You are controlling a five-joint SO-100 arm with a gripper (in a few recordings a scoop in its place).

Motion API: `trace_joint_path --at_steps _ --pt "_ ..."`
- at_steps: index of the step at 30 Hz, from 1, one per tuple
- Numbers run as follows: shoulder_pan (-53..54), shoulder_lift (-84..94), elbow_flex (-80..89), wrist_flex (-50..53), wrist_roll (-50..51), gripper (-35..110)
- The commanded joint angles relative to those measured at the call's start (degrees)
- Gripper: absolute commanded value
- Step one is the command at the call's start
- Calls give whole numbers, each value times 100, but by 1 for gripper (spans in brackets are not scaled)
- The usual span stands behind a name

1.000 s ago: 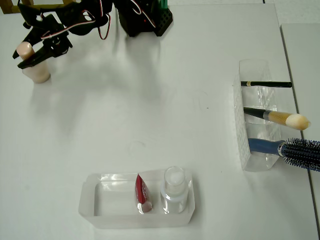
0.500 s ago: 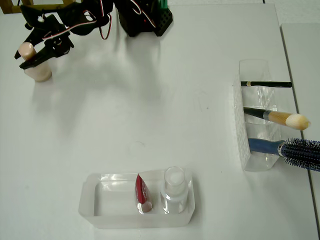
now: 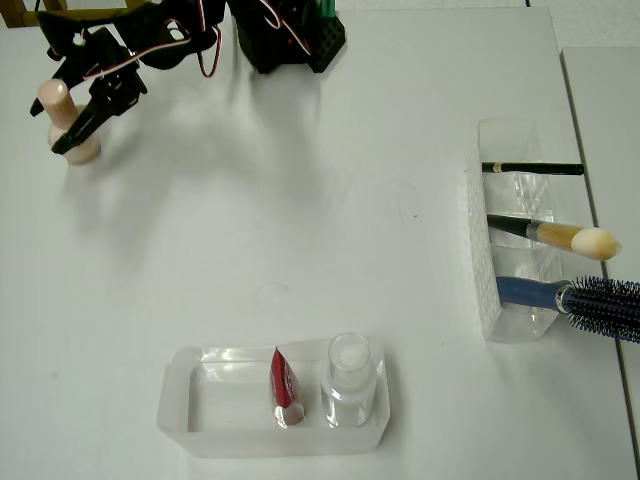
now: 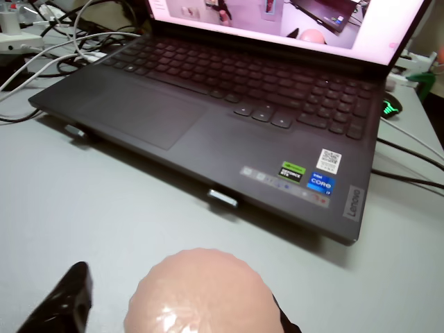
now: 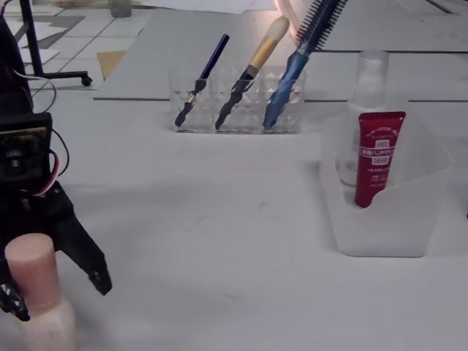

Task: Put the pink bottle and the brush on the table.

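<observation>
1. Pink bottle [image 3: 62, 120] stood upright on the white table [image 3: 300, 230] at its far left corner in the overhead view, its rounded cap [image 4: 201, 291] close under the wrist camera.
2. Around it the black gripper [image 5: 55, 289] was spread wide, one finger [image 5: 80, 252] on each side of the bottle and neither pressing on it, so it held nothing.
3. Well apart, at the right edge in the overhead view, the brush [image 3: 560, 237] leaned in a clear holder [image 3: 500, 230] between a thin black pencil [image 3: 532, 168] and a blue hairbrush [image 3: 580, 298].
4. Near the front edge, a clear tray [image 3: 190, 400] held a red tube [image 3: 283, 388] and a clear bottle [image 3: 349, 380] side by side.
5. In the wrist view a dark laptop [image 4: 229, 111] lay beyond the bottle.
</observation>
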Motion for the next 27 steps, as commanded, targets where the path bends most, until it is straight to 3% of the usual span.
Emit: trace_joint_path --at_steps 1,27 --pt "-18 422 123 70 -79 38" --pt "-18 2030 264 1793 -677 67"
